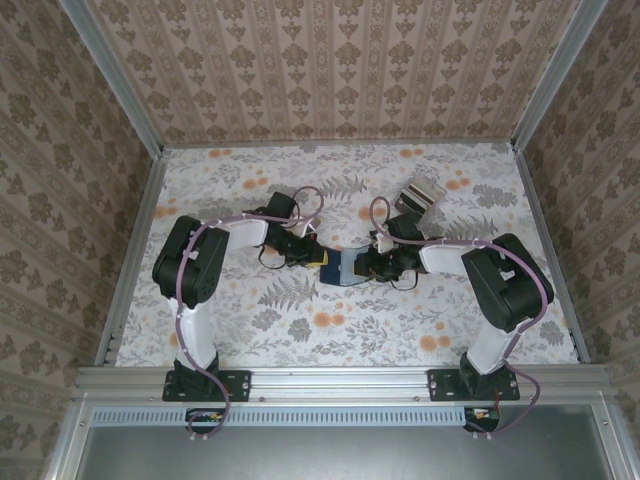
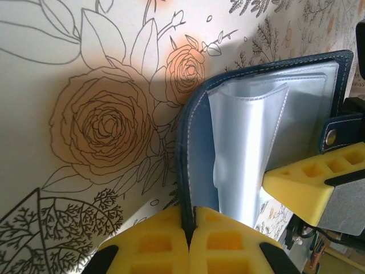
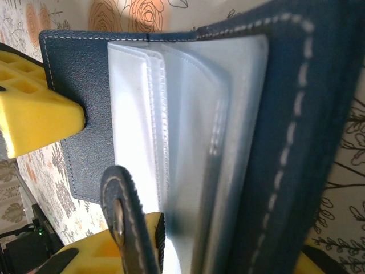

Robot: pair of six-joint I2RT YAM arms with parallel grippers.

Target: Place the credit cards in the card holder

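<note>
The dark navy card holder [image 1: 340, 268] lies open at the table's middle, between both grippers. My left gripper [image 2: 191, 220] is shut on the edge of its left cover [image 2: 188, 142]. Clear plastic sleeves [image 2: 251, 137] fan out from the spine, and the snap tab [image 2: 336, 134] sticks out at the right. My right gripper [image 3: 228, 251] stands open, its jaws parted on either side of the right cover [image 3: 308, 142] and the sleeves [image 3: 188, 142]. The snap tab [image 3: 122, 222] hangs just in front of its left finger. A grey-beige stack of credit cards [image 1: 422, 192] rests at the back right.
Both arms bend inward, and the grippers [image 1: 312, 255] [image 1: 365, 265] almost meet over the holder. The floral tablecloth [image 1: 300, 330] is walled in by patterned panels on three sides. A metal rail [image 1: 340, 378] runs along the near edge.
</note>
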